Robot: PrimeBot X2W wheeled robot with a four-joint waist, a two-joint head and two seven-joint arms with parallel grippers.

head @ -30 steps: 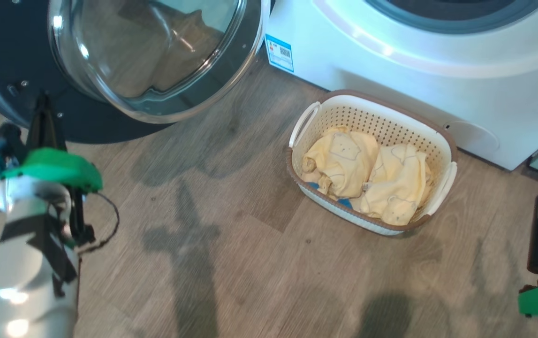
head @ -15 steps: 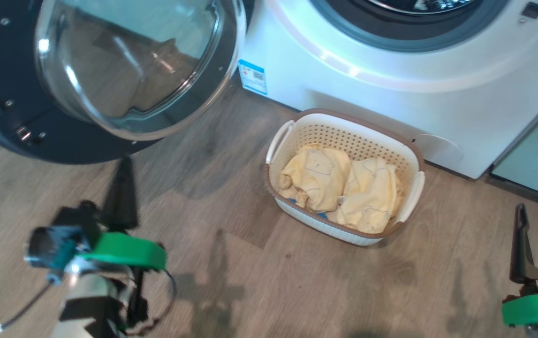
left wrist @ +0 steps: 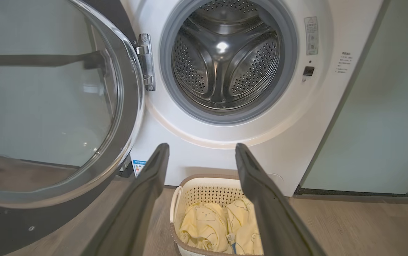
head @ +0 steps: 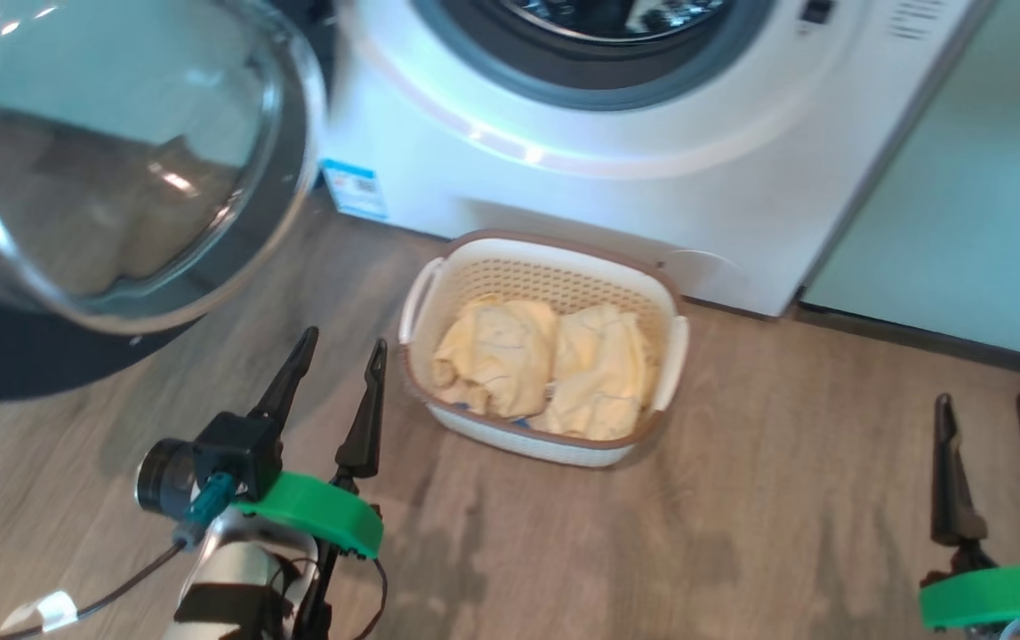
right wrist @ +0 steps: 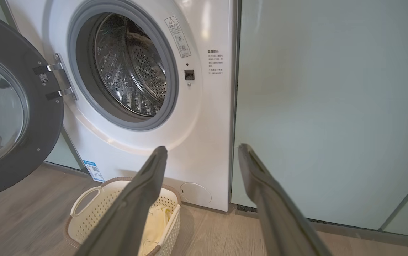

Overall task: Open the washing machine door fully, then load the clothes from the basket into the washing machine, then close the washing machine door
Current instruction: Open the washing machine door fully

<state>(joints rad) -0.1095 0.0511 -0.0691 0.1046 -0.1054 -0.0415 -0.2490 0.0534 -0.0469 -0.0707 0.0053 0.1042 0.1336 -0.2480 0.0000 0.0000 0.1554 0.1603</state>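
Yellow clothes (head: 545, 369) fill the basket (head: 554, 271), long axis left-right, just right of the left gripper (head: 343, 338). The right gripper (head: 983, 400) lies farther off. Both pairs of fingers gape empty.

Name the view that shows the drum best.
Left wrist view: it looks straight into the drum, whole and sharp. The right wrist view sees it at a slant; the head view catches a sliver at its top edge.
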